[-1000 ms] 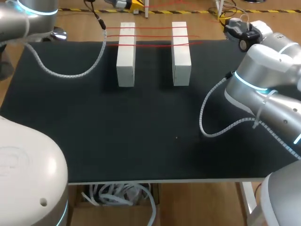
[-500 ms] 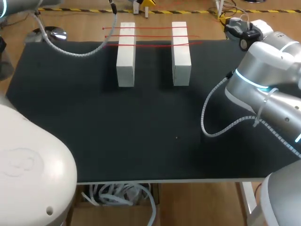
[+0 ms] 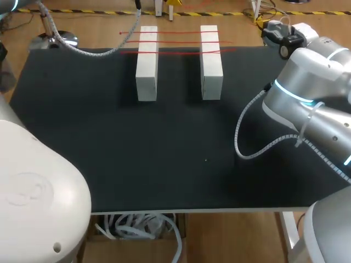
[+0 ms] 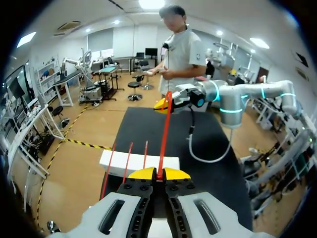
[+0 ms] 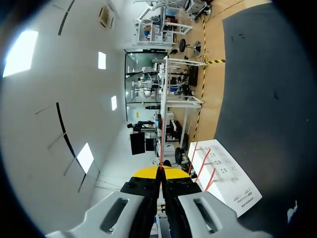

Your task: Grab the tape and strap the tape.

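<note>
Two white blocks (image 3: 147, 63) (image 3: 211, 61) stand side by side at the far end of the black mat (image 3: 164, 153). Three strands of red tape (image 3: 175, 41) run across their far ends. In the left wrist view my left gripper (image 4: 159, 174) is shut on a fourth red tape strand (image 4: 165, 130). That strand stretches ahead over a block (image 4: 139, 164) to my right gripper (image 4: 166, 103). In the right wrist view my right gripper (image 5: 161, 171) is shut on the same tape (image 5: 161, 144), with the strapped blocks (image 5: 225, 176) beside it. In the head view my left gripper (image 3: 167, 4) is behind the blocks.
My left arm's white cable (image 3: 82, 48) hangs over the mat's far left corner. My right arm's body (image 3: 307, 98) and its cable (image 3: 247, 137) cover the mat's right side. The front table edge (image 3: 181, 210) runs below, and a small speck (image 3: 206, 160) lies mid-mat.
My left arm has swung to the right along the far edge behind the blocks, its cable following. The right arm and the blocks have stayed put.
</note>
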Robot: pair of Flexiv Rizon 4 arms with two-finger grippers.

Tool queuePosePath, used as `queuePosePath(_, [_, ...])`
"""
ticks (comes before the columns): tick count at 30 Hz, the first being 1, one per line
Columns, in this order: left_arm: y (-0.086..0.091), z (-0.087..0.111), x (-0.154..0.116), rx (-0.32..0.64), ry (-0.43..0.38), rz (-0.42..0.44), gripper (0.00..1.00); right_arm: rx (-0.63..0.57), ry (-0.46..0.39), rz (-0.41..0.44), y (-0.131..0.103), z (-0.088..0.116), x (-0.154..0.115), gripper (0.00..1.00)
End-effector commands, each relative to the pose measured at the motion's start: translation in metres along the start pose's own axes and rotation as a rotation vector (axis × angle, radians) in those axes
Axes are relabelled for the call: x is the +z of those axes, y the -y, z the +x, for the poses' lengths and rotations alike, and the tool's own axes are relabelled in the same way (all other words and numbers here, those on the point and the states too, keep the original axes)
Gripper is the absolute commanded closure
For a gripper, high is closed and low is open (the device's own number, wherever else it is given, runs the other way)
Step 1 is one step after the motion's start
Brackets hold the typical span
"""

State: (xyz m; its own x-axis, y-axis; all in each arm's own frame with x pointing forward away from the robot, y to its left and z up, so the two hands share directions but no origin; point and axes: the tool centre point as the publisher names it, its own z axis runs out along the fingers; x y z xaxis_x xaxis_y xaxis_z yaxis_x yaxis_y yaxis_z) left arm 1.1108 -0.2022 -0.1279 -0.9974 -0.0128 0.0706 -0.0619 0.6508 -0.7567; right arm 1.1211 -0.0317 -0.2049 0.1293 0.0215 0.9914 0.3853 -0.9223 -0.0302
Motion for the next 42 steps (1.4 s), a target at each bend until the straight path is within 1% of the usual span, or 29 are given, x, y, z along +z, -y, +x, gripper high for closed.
queuePosePath(1, [0.013,0.013,-0.002,0.009,0.035,-0.092,1.00,0.000,0.004,-0.001,0.000,0.000,0.000,1.00])
queuePosePath(3, [0.014,0.012,0.001,0.016,0.016,-0.101,1.00,0.000,0.004,-0.001,0.000,0.000,0.000,1.00])
queuePosePath(14, [0.014,0.012,0.001,0.016,0.016,-0.101,1.00,0.000,0.004,-0.001,0.000,0.000,0.000,1.00])
queuePosePath(17, [0.020,0.010,0.002,0.027,0.019,-0.121,1.00,0.000,0.004,-0.001,0.000,0.000,0.000,1.00])
queuePosePath(20, [0.024,0.008,0.006,0.033,0.017,-0.174,1.00,0.000,0.004,-0.001,0.000,0.000,0.000,1.00])
queuePosePath(21, [0.025,0.008,0.007,0.028,0.027,-0.205,1.00,0.000,0.004,-0.001,0.000,0.000,0.000,1.00])
queuePosePath(22, [0.026,0.007,0.008,0.040,0.011,-0.233,1.00,0.000,0.004,-0.001,0.000,0.000,0.000,1.00])
queuePosePath(26, [0.026,0.006,0.015,0.032,-0.026,-0.370,1.00,0.000,0.004,-0.001,0.000,0.000,0.000,1.00])
queuePosePath(29, [0.025,0.006,0.017,0.022,-0.032,-0.416,1.00,0.000,0.004,-0.001,0.000,0.000,0.000,1.00])
queuePosePath(30, [0.025,0.006,0.018,0.021,-0.032,-0.418,1.00,0.000,0.004,-0.001,0.000,0.000,0.000,1.00])
queuePosePath(31, [0.025,0.006,0.019,0.010,-0.030,-0.438,1.00,0.000,0.004,-0.001,0.000,0.000,0.000,1.00])
queuePosePath(32, [0.025,0.005,0.020,0.002,-0.033,-0.483,1.00,0.000,0.004,-0.001,0.000,0.000,0.000,1.00])
queuePosePath(34, [0.026,0.004,0.022,0.003,-0.040,-0.498,1.00,0.000,0.004,-0.001,0.000,0.000,0.000,1.00])
queuePosePath(36, [0.027,0.003,0.024,0.017,-0.045,-0.481,1.00,0.000,0.004,-0.001,0.000,0.000,0.000,1.00])
queuePosePath(42, [0.027,0.003,0.024,0.017,-0.045,-0.481,1.00,0.000,0.004,-0.001,0.000,0.000,0.000,1.00])
